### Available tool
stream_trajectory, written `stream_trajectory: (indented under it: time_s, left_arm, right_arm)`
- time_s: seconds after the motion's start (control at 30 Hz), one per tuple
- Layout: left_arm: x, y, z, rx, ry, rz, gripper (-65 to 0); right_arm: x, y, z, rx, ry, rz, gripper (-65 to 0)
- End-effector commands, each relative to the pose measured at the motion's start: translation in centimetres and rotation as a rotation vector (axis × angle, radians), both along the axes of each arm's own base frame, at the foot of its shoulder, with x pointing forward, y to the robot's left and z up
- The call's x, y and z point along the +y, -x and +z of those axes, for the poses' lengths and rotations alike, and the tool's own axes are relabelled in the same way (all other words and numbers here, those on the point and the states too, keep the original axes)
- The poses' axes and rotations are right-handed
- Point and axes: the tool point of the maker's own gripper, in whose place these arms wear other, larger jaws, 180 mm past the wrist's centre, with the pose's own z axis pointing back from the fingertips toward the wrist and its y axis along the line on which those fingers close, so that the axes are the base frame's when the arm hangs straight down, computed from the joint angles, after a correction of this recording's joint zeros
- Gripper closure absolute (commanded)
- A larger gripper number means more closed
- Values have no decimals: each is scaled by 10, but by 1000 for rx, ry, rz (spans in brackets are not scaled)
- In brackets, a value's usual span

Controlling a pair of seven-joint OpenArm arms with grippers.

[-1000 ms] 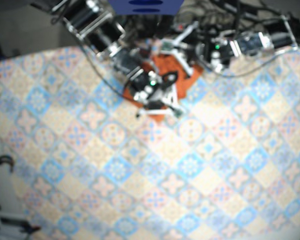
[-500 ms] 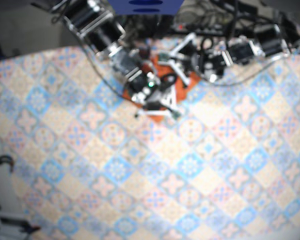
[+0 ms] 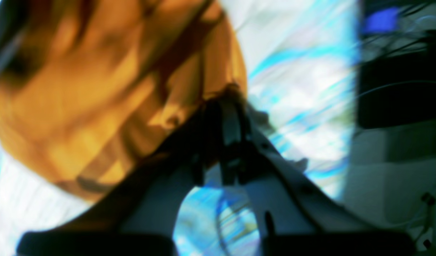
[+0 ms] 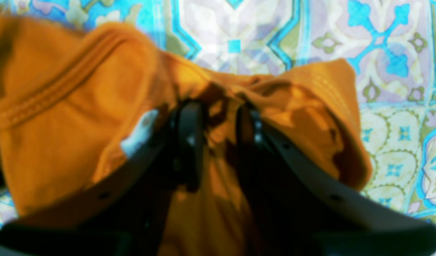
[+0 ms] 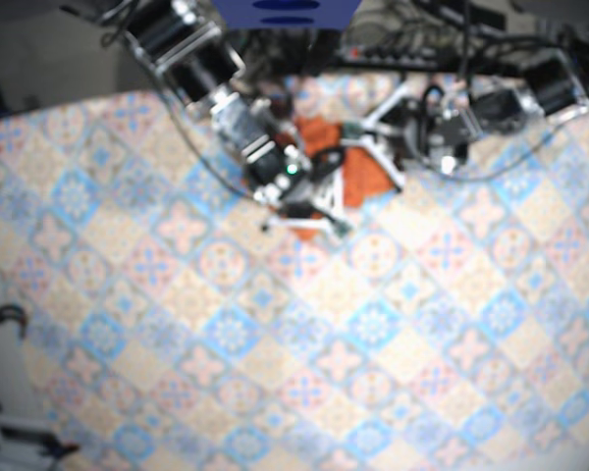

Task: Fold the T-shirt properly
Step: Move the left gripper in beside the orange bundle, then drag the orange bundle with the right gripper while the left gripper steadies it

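shirt [image 5: 319,135]: orange, bunched on the patterned tabletop [image 5: 275,353], upper centre of the base view, with both arms over it.

base view only: whole tabletop, and cables [image 5: 412,44] along the top edge. it is too soft to show either set of fingers.

right wrist view only: the shirt's stitched hem and folds, with tabletop pattern along the top and right of the frame. the right gripper [image 4: 218,138] has its dark fingers [image 4: 191,142] a little apart, pinching a ridge of shirt between them.

left wrist view only: heavy motion blur. the left gripper [image 3: 223,121] has its fingers close together, tips at the shirt's right edge. cannot tell whether they hold cloth.

against half a second ago, base view: the left arm, at frame right, has drawn back to the right, away from the shirt's middle. the orange patch is narrower and more gathered. the right arm has barely shifted.
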Motion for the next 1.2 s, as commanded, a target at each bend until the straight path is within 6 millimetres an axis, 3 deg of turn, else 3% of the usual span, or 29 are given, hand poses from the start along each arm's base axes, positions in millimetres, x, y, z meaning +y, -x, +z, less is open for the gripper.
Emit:
stream_trajectory:
  time_s: [0.0,0.23,0.5,0.57,0.73,0.83,1.0,1.17]
  left_arm:
    - [35,-27,3,-91,-126,33,-69]
    - [55,-58,10,-140,-146,136,-70]
    - [58,-58,8,-135,-152,142,-73]
    - [57,-56,7,-131,-150,142,-73]
    - [57,-49,5,-117,-149,139,-73]
    - [47,-50,13,-134,-121,118,-73]
    - [23,-45,40,-150,-29,75,-74]
    - [1,-45,62,-133,49,99,-74]
  right_arm:
    - [-17,-3,-4,4,69,-18,-175]
    - [-17,-2,-5,5,72,-16,-174]
    - [-35,-2,-10,10,106,-24,-174]
    - [-50,-7,-11,7,115,-57,-174]
    - [-65,-34,17,-63,66,-153,-174]
    - [-77,-39,22,-60,69,-199,-174]
    - [-80,-38,17,-39,79,-210,-174]
    - [-113,-42,1,39,53,-385,-174]
